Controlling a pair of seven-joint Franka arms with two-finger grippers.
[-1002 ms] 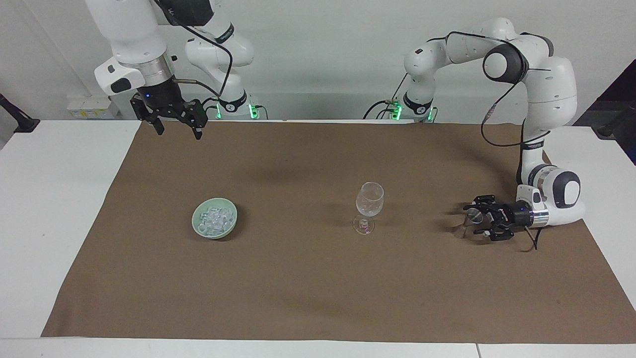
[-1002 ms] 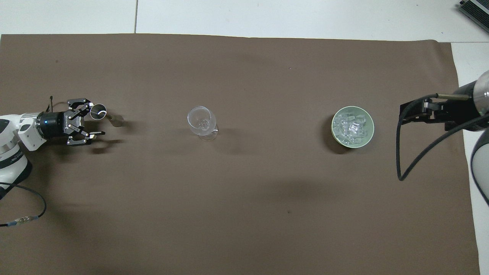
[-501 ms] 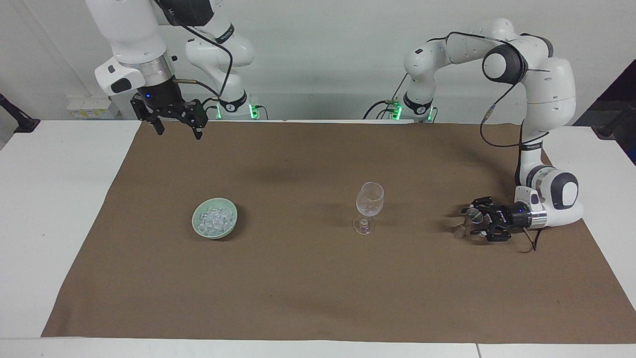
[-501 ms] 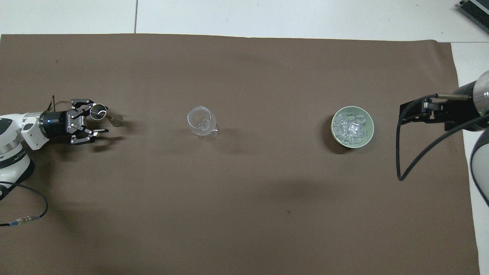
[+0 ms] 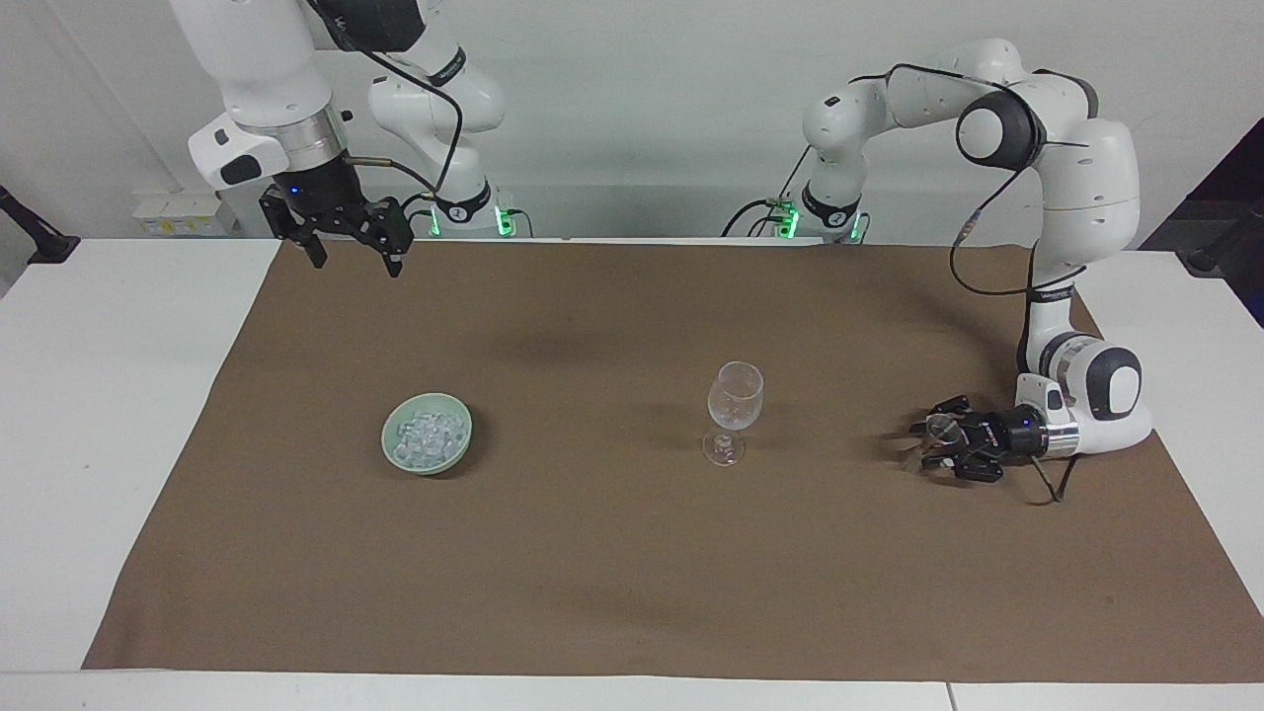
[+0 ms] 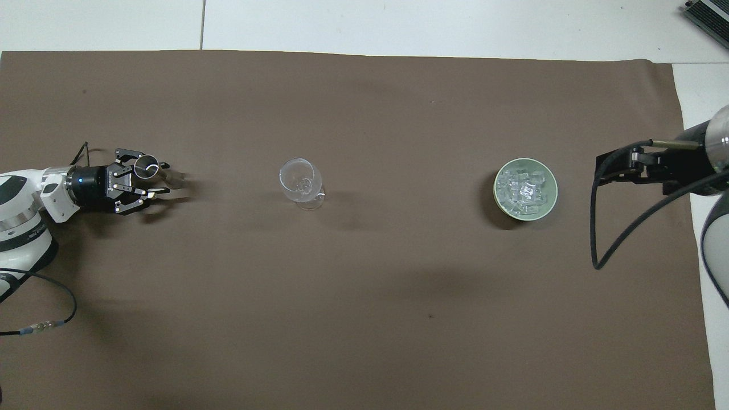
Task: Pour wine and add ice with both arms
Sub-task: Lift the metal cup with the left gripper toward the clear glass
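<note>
Though hard to count, ice (image 5: 427, 434) cubes glint whitish.

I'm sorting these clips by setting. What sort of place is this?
Most likely a robotics lab, set up as a mock drinks station: two white arms fixed at a table with a brown mat, carrying a stemmed glass, a small clear cup and a green bowl of ice, against a bare white wall.

On the brown-covered table (image 6: 364, 319), the left claw (image 6: 149, 182) lies low at its own end, fingers (image 6: 132, 154) spread around a small clear cup (image 6: 147, 168). The stemmed glass (image 6: 298, 181) stands mid-table, well apart from the green bowl (image 6: 551, 196) of ice (image 6: 524, 187). The right claw (image 6: 612, 165) is over the mat's edge beside the bowl.
</note>
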